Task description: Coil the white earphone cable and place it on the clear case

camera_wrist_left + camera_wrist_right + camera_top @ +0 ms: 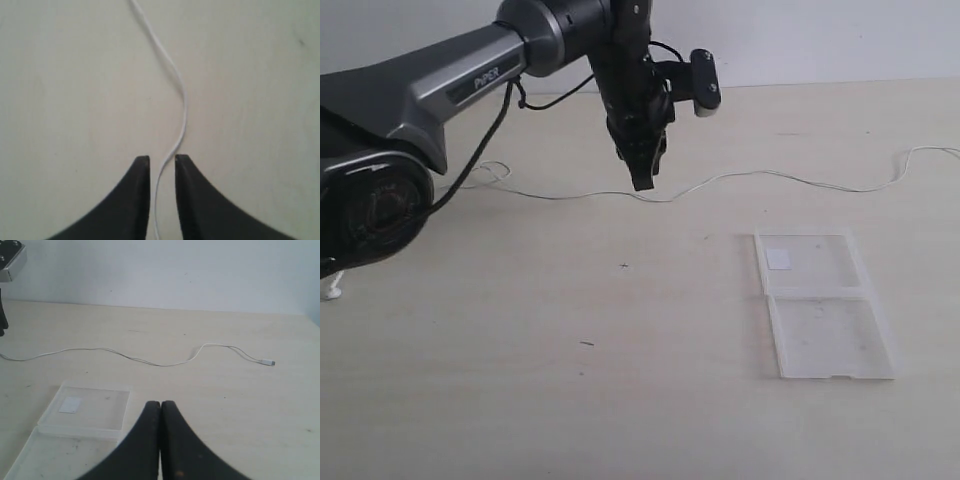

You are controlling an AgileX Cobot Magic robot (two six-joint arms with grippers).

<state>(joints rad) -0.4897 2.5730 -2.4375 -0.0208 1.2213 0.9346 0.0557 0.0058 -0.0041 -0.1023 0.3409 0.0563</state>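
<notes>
We find the left gripper with its fingers set a narrow gap apart. The white earphone cable lies on the table below that gap, and neither finger touches it. In the exterior view the left arm reaches in from the left with its wrist bent down, so the left gripper points at the table directly over the cable. The arm housing reads "PiPER". The right gripper has its fingers pressed together on nothing and points nearly level, with the clear case ahead of it and to the left. The cable lies stretched across the table, well apart from the clear case, which lies opened flat, its white square sticker on the half nearer the cable.
</notes>
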